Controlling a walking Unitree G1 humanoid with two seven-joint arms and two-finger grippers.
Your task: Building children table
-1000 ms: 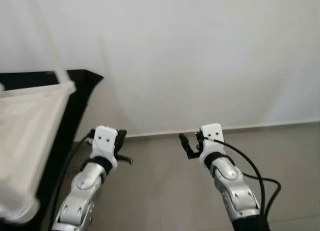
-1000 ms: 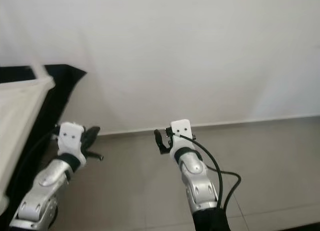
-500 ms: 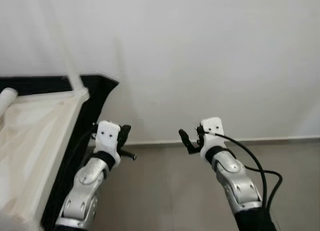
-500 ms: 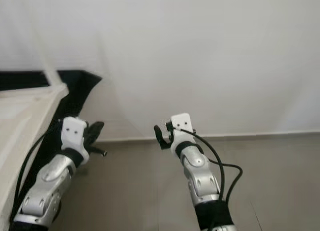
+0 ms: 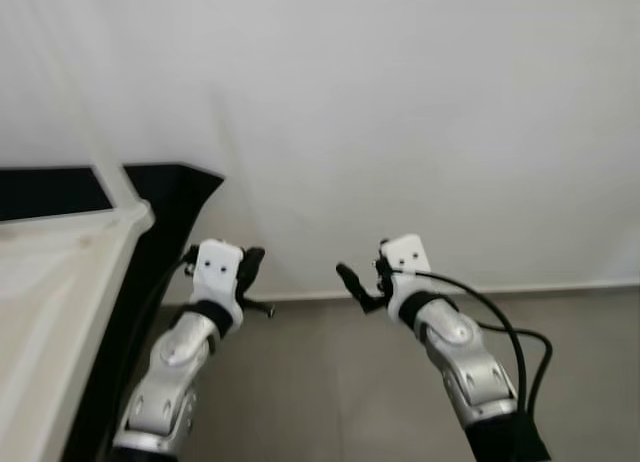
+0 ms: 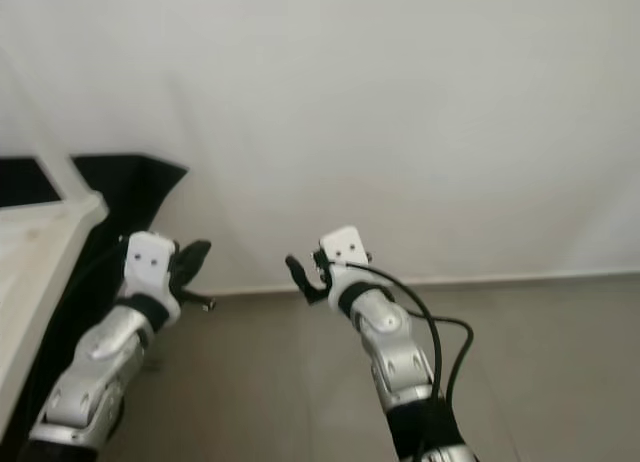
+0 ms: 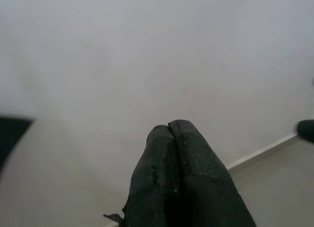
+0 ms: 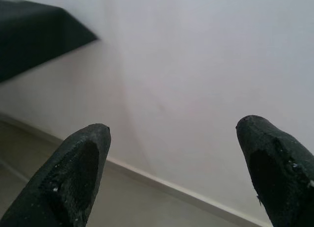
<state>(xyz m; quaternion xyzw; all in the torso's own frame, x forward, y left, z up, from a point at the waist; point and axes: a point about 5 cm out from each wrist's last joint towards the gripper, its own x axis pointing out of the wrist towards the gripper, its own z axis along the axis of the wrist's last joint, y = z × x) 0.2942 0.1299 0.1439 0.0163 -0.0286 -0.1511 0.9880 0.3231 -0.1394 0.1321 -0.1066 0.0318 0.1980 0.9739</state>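
**A:** What's nearest, and what are the hands doing?

**B:** Both arms are raised in front of the robot over the grey tiled floor (image 5: 330, 382). The left gripper (image 7: 169, 131) has its two black fingers pressed together, nothing between them. The right gripper (image 8: 171, 133) has its fingers spread wide apart, also empty. Both point towards the white wall (image 5: 400, 102) ahead.

**A:** And the table piece?

**B:** The only likely candidate is the pale cream panel (image 5: 50, 312) at the robot's left, cut off by the frame. It lies on or against something black (image 5: 165, 197); I can't tell which. The left gripper hangs just beside that black edge, apart from the panel.

**A:** Which way does the panel run?

**B:** Its visible long edge runs from near the robot away towards the wall, ending at a rounded corner (image 5: 140, 214) at the far end. The broad face looks upward. A thin pale strip (image 5: 110, 187) crosses the black part beyond that corner. How long the panel truly is, I can't say.

**A:** So how would you do this step well?

**B:** I judge the robot is not yet lined up. It should turn left until the panel sits before both arms, open the left gripper before reaching, and take the panel by its long edge near the corner, not the flat face.
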